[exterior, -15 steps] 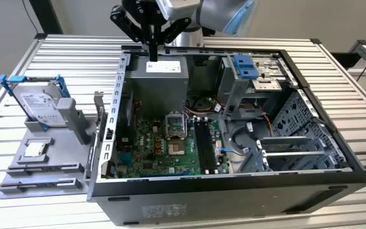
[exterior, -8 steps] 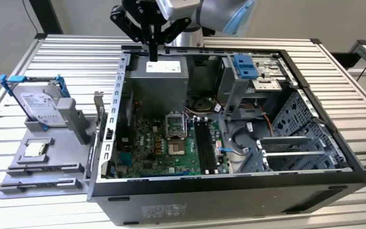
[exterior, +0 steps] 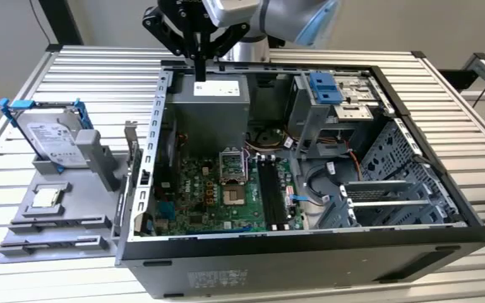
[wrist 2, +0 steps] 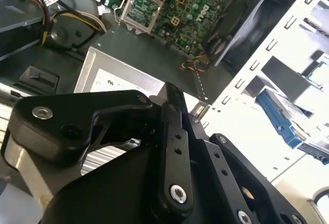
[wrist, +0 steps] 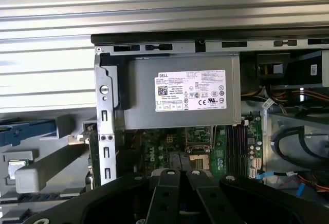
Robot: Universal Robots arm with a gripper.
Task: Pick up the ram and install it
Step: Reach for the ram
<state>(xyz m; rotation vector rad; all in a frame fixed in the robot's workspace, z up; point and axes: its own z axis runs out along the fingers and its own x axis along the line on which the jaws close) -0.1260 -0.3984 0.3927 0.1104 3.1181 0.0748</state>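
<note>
My gripper (exterior: 199, 73) hangs above the back edge of the open computer case (exterior: 411, 126), over the grey power supply (exterior: 213, 104). Its black fingers (wrist 2: 172, 126) are pressed together, shut, and nothing shows between them. In the first wrist view the gripper (wrist: 180, 172) points down at the power supply (wrist: 180, 90) and the motherboard below it. The dark memory slots (exterior: 269, 183) run beside the processor socket (exterior: 232, 170). The ram is out of view: I cannot make it out in the gripper, in the slots or on the grey holder (exterior: 57, 227).
The grey holder stands on the slatted table at the exterior view's left. It carries a silver hard drive in a blue frame (exterior: 53, 136) and a small square chip (exterior: 47, 197). Drive cages (exterior: 335, 95) and cables (exterior: 310, 183) crowd the case's right half.
</note>
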